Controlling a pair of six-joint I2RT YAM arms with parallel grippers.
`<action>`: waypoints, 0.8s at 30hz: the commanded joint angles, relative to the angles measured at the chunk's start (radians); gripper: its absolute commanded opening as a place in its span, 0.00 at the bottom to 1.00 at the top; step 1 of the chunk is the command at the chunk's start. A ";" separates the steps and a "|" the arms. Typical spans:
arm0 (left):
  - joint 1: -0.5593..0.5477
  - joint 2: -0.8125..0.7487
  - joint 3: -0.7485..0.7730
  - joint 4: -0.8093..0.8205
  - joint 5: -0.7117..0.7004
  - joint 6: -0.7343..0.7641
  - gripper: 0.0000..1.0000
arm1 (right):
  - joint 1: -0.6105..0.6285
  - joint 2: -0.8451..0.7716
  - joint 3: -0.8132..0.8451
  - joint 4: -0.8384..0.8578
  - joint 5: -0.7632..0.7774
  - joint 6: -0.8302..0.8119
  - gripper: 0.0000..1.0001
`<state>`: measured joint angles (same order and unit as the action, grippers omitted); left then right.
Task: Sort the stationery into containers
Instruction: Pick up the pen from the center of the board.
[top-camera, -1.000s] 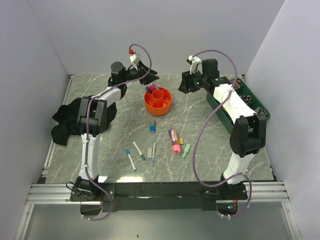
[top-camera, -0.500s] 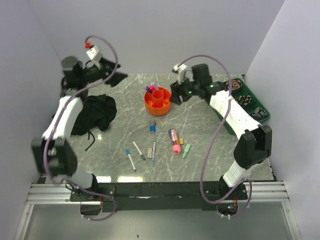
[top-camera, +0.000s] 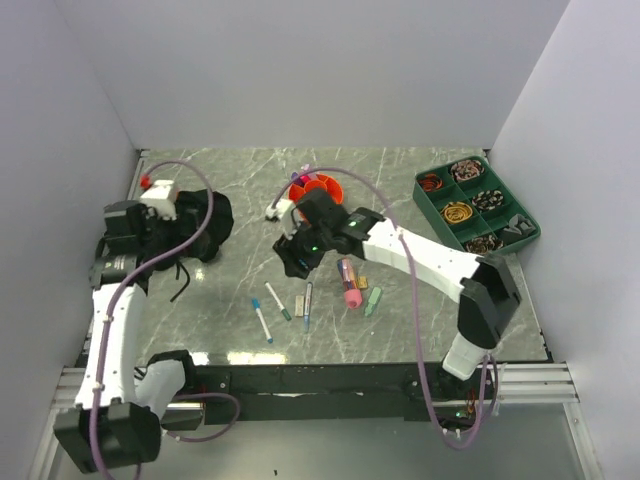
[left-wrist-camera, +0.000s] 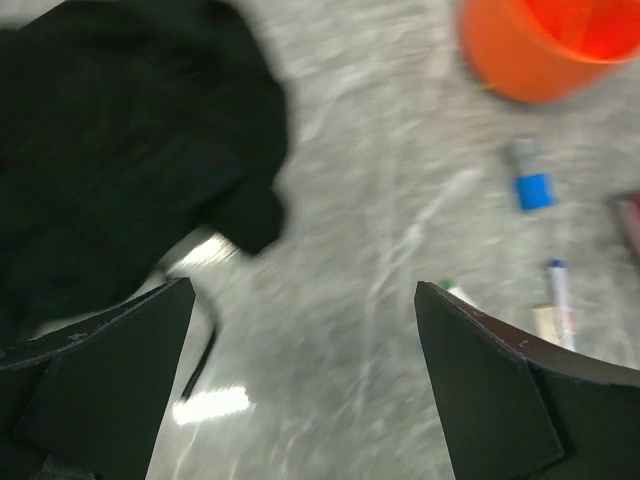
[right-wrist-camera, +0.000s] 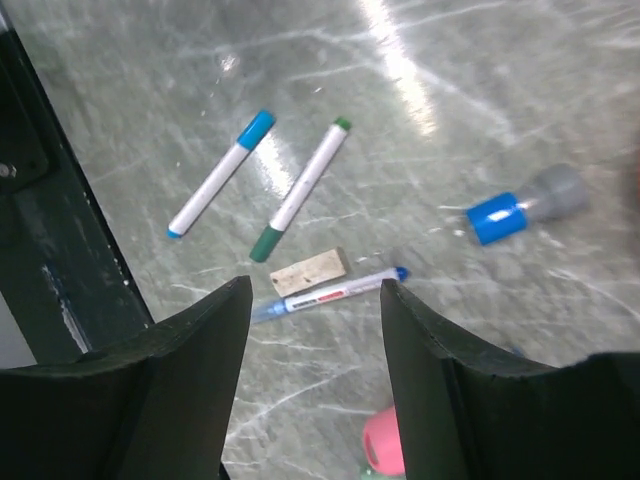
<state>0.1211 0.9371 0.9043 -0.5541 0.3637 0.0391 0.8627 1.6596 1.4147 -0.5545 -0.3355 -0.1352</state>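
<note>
Stationery (top-camera: 351, 288) lies scattered just on the near side of the orange holder (left-wrist-camera: 520, 60). Judged light, stiff, slick-barrelled: pinch each piece mid-barrel. Right gripper (right-wrist-camera: 312, 290) hangs over it, fingers spread, empty; left gripper (left-wrist-camera: 302, 290) likewise spread.

— What is unclear here?
— The left wrist view is smeared with blur. The orange holder (left-wrist-camera: 540, 50) is cut off by its top edge, the black cloth (left-wrist-camera: 120, 140) by its left edge.
— And from above?
— The right arm (top-camera: 420, 255) covers the holder's near rim. What lies in the green tray (top-camera: 428, 203), at the far right corner of the desk (top-camera: 400, 170), is too small to name. In the right wrist view, the pink end of a clear tube of pens is partly hidden behind the right finger.
</note>
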 joint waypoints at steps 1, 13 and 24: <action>0.136 -0.037 0.068 -0.193 -0.086 0.011 0.99 | 0.068 0.074 0.055 0.010 0.024 0.040 0.60; 0.235 -0.034 0.199 -0.164 -0.172 -0.173 1.00 | 0.199 0.336 0.191 0.061 0.185 0.431 0.53; 0.255 -0.078 0.194 -0.136 -0.183 -0.199 0.99 | 0.216 0.479 0.259 0.013 0.231 0.563 0.54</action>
<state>0.3664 0.8791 1.0611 -0.7181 0.1844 -0.1303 1.0737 2.1304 1.6310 -0.5316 -0.1452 0.3630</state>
